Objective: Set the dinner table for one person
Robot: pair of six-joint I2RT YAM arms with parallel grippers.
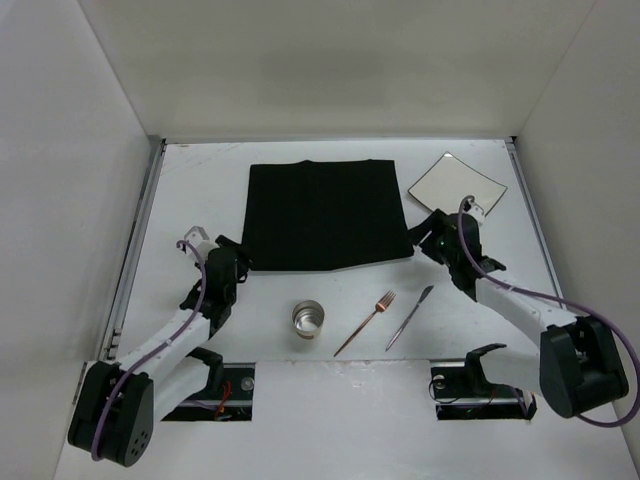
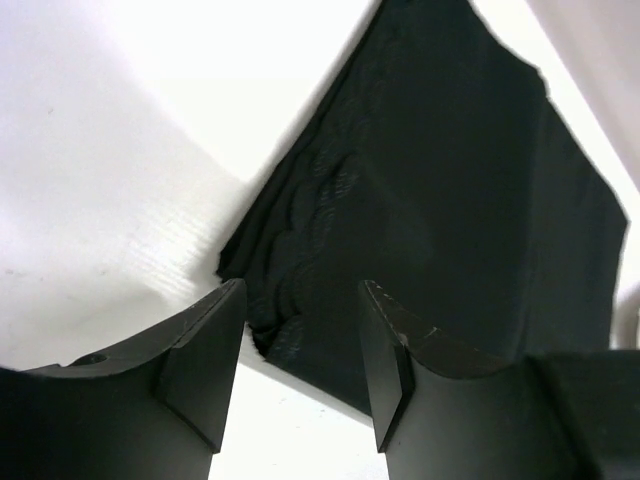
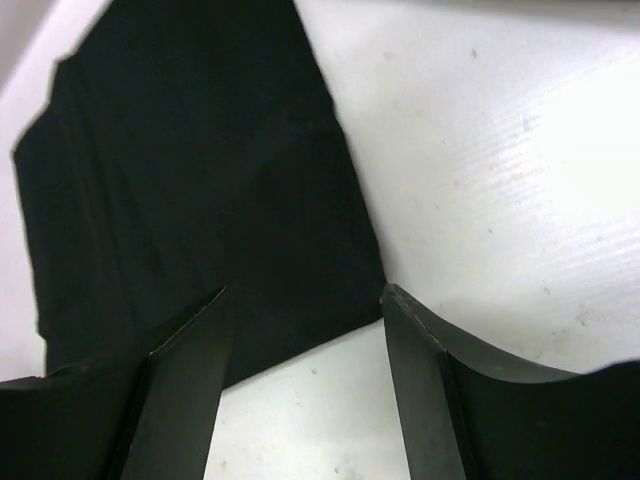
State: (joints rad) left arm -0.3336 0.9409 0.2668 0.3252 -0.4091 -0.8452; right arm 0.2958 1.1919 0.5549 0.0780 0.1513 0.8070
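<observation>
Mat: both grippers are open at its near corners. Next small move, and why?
Probably a pinch. The left gripper and right gripper are both open, each straddling a near corner of the mat. The left corner looks rumpled, so closing on both corners and tugging gently could flatten it. Whether they touch the cloth is unclear.

Mat [image 1: 325,215] near corners visible at left gripper [image 1: 236,262] and right gripper [image 1: 418,238]; wrist views crop its far edge.
</observation>
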